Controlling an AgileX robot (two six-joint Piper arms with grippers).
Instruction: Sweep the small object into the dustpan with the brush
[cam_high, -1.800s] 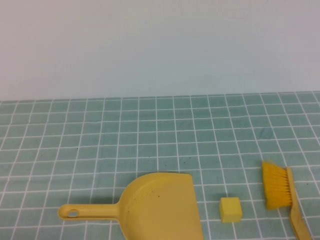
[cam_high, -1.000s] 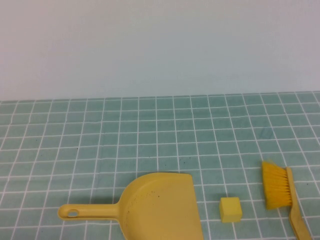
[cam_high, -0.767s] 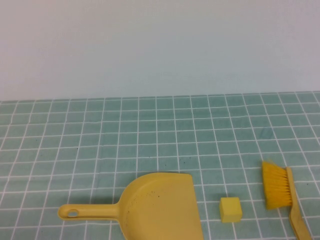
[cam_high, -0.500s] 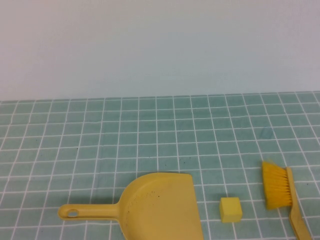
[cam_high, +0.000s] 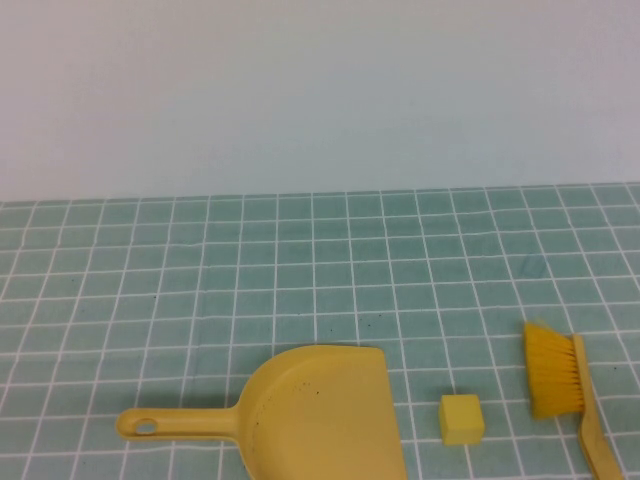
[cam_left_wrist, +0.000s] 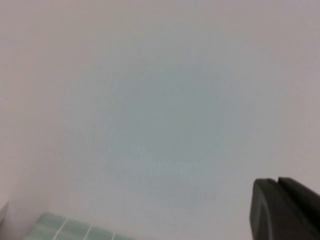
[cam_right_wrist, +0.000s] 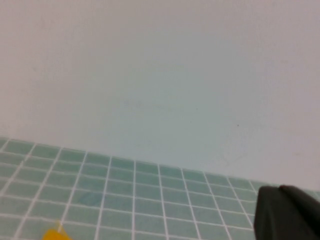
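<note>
In the high view a yellow dustpan (cam_high: 320, 410) lies at the near edge with its handle pointing left and its open mouth facing right. A small yellow cube (cam_high: 461, 419) sits on the tiled mat just right of the mouth, apart from it. A yellow brush (cam_high: 553, 370) lies right of the cube, bristles toward the far side, handle running off the near edge. Neither gripper shows in the high view. My left gripper (cam_left_wrist: 278, 181) is shut and empty, facing the pale wall. My right gripper (cam_right_wrist: 280, 188) is shut and empty above the mat; a yellow bit (cam_right_wrist: 54, 234) shows at that view's edge.
The green tiled mat (cam_high: 300, 270) covers the table up to a pale wall (cam_high: 320, 90) at the back. Nothing else stands on the mat.
</note>
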